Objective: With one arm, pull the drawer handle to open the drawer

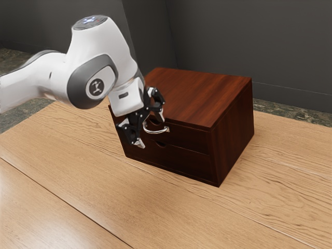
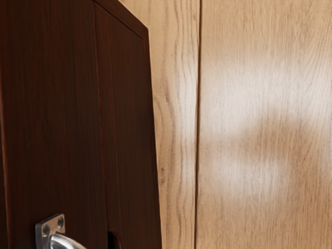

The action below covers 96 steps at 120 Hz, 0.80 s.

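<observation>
A dark red-brown wooden cabinet (image 1: 197,98) with two drawers stands on the table. The top drawer front (image 1: 184,136) carries a silver handle (image 1: 155,128) and looks level with the cabinet face. My black gripper (image 1: 147,119) is right in front of that handle, open, with one finger (image 1: 157,98) above it and the other (image 1: 134,137) below and toward the exterior view's left. In the wrist view the drawer front (image 2: 67,129) is close, with the handle's silver mount plate (image 2: 50,228) and the start of the handle bar (image 2: 67,242) near the hand.
The light wooden table (image 1: 155,207) spreads wide around the cabinet, with a plank seam (image 2: 197,129) running past the cabinet's side. The lower drawer (image 1: 181,158) has a small finger notch (image 1: 161,143). Dark walls stand behind.
</observation>
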Each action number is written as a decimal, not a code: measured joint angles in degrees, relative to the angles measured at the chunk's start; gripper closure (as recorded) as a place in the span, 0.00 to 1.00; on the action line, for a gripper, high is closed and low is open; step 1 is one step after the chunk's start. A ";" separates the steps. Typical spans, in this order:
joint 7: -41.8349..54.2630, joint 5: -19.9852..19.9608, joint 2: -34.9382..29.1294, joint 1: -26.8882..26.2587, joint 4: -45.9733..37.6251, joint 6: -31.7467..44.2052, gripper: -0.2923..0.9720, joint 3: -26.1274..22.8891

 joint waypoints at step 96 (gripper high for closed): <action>2.92 -0.18 -2.37 0.66 -4.16 1.80 0.23 3.08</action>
